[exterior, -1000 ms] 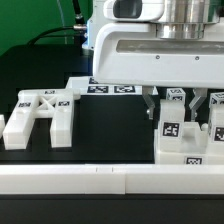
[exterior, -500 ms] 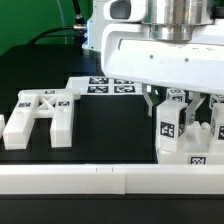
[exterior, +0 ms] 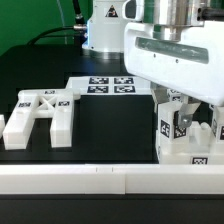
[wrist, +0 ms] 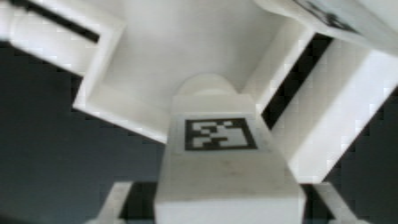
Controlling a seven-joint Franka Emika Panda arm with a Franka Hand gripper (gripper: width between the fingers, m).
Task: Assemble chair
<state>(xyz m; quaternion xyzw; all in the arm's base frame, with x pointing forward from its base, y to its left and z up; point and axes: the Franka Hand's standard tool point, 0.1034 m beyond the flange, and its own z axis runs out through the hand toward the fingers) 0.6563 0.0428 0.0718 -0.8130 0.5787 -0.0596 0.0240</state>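
Hanging over the chair's loose parts at the exterior view's right, the gripper (exterior: 190, 110) has its 2 grey fingers lowered among a cluster of upright white blocks (exterior: 172, 138). The faces turned to the camera carry small black-and-white tags. The wide white body of the hand covers the upper right of that frame and hides the tops of some of the blocks.

In the wrist view, a white bar (wrist: 217, 165) with 1 square tag on its face lies between the fingers and fills most of the gap. The jaws stand partway apart, neither wide nor closed. I cannot tell whether the pads press on the bar or only flank it. Past the bar, more white plastic with angled edges sits over the dark surface.

The cross-braced plate (exterior: 40, 112) rests at the middle left of the exterior view, well apart from the blocks. It has 2 blocky limbs reaching toward the bottom of the frame and tags on its upper face.

All of this sits on a matte black table (exterior: 110, 128). A long white rail (exterior: 100, 180) runs across the bottom of the frame. The marker board (exterior: 100, 86) lies flat at the centre, behind the parts, its right end hidden by the hand.

Behind the table, a green backdrop (exterior: 30, 25) fills the upper left, with a black cable (exterior: 48, 36) curving across it. The arm's glossy white base (exterior: 105, 35) stands at the upper centre.
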